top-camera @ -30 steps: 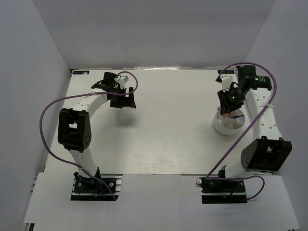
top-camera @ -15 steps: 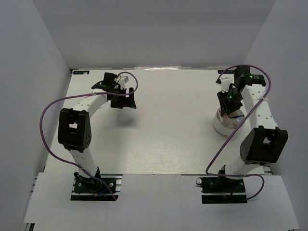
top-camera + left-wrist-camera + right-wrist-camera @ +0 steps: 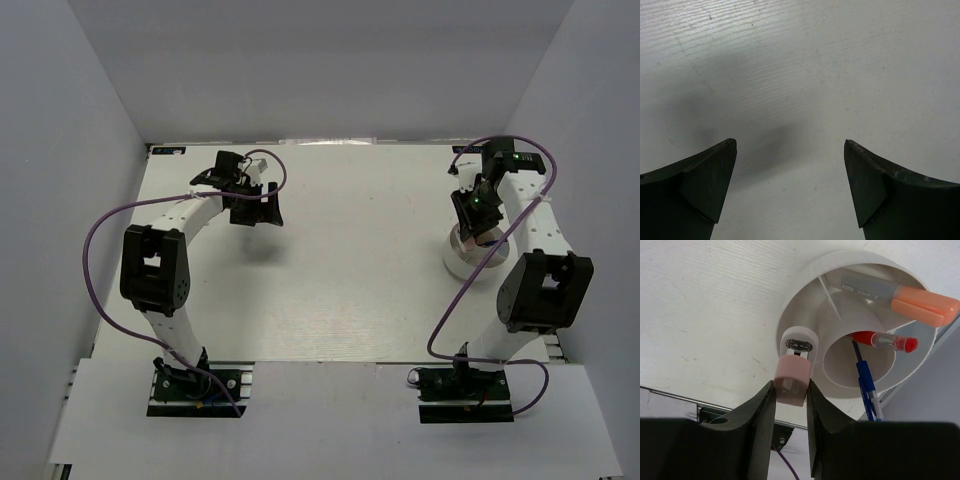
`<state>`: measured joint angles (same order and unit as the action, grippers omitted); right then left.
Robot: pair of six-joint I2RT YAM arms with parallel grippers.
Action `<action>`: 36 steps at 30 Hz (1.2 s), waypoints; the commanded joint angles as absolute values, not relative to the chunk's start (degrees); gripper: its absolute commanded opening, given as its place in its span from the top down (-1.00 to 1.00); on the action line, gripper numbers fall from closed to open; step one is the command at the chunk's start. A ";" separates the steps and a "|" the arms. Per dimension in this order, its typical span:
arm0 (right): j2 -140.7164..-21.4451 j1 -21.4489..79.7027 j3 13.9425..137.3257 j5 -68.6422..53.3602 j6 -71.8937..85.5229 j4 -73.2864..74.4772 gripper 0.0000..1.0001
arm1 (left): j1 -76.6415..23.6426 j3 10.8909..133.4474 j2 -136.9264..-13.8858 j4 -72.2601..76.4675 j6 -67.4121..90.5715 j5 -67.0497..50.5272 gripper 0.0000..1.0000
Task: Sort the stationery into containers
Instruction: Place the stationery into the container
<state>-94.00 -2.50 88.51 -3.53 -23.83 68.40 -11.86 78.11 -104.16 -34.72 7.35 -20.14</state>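
White round divided bowl point(image 3: 795, 305), upper right of the wrist view, holds orange-capped white marker point(image 3: 890, 292), slim red pen point(image 3: 880, 340) and slim blue pen point(image 3: 867, 390); right gripper point(image 3: 790, 386) clamps pinkish-white stapler point(image 3: 792, 374) at its rim, undeposited; left gripper point(image 3: 789, 145) gapes empty.

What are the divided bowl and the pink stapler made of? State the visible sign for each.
The divided bowl: probably hard plastic, smooth, slightly glossy white; thin, even walls and partitions. The pink stapler: likely hard plastic with a metal plate; a smooth, shiny pink-and-white body pinched between the right fingers.
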 commanded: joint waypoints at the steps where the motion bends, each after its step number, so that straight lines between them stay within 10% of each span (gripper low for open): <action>1: -94.39 -2.20 91.23 -2.29 -22.50 67.50 1.00 | -12.22 77.78 -102.13 -34.45 7.56 -21.18 -0.96; 27: -96.86 -0.70 90.53 -0.62 -20.83 66.27 0.96 | -12.22 76.73 -102.30 -33.66 8.09 -21.01 -0.96; 36: -96.42 -0.44 90.26 -0.26 -20.48 66.18 0.10 | -12.22 77.43 -102.83 -33.84 8.35 -21.27 -0.96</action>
<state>-97.23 -0.71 88.75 -0.95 -21.02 67.00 -11.86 77.30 -104.16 -34.30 8.01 -20.16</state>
